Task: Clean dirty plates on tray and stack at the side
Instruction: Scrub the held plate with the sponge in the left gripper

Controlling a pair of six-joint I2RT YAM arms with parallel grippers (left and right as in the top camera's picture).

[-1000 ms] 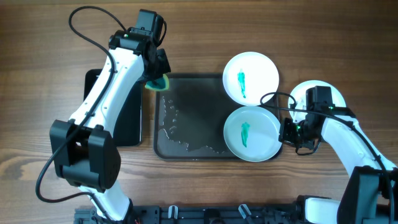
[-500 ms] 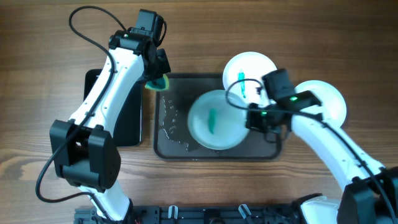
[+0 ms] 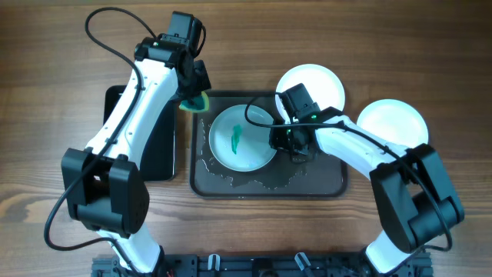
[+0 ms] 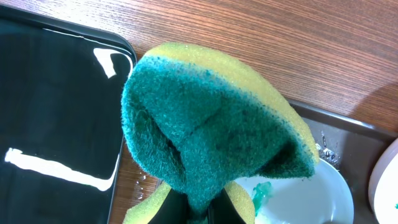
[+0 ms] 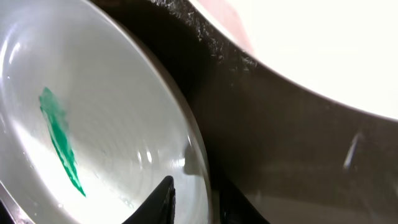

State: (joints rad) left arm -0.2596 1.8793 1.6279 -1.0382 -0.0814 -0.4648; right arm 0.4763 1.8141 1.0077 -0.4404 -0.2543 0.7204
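Observation:
A dark wet tray (image 3: 315,185) holds a white plate with a green smear (image 3: 240,137) at its left middle. My right gripper (image 3: 281,140) is part open at this plate's right rim; the plate also shows in the right wrist view (image 5: 81,124). A second white plate (image 3: 311,85) lies over the tray's back right corner, mostly hidden by my right arm. A clean white plate (image 3: 392,121) lies on the table to the right. My left gripper (image 3: 194,98) is shut on a green and yellow sponge (image 4: 211,130) above the tray's back left corner.
A second, black tray lies left of the tray under my left arm. Water drops lie on the tray's left part (image 3: 209,158). The table is brown wood.
My right gripper has dragged the smeared plate from the tray's front right to its left middle. The left arm with the sponge has not moved.

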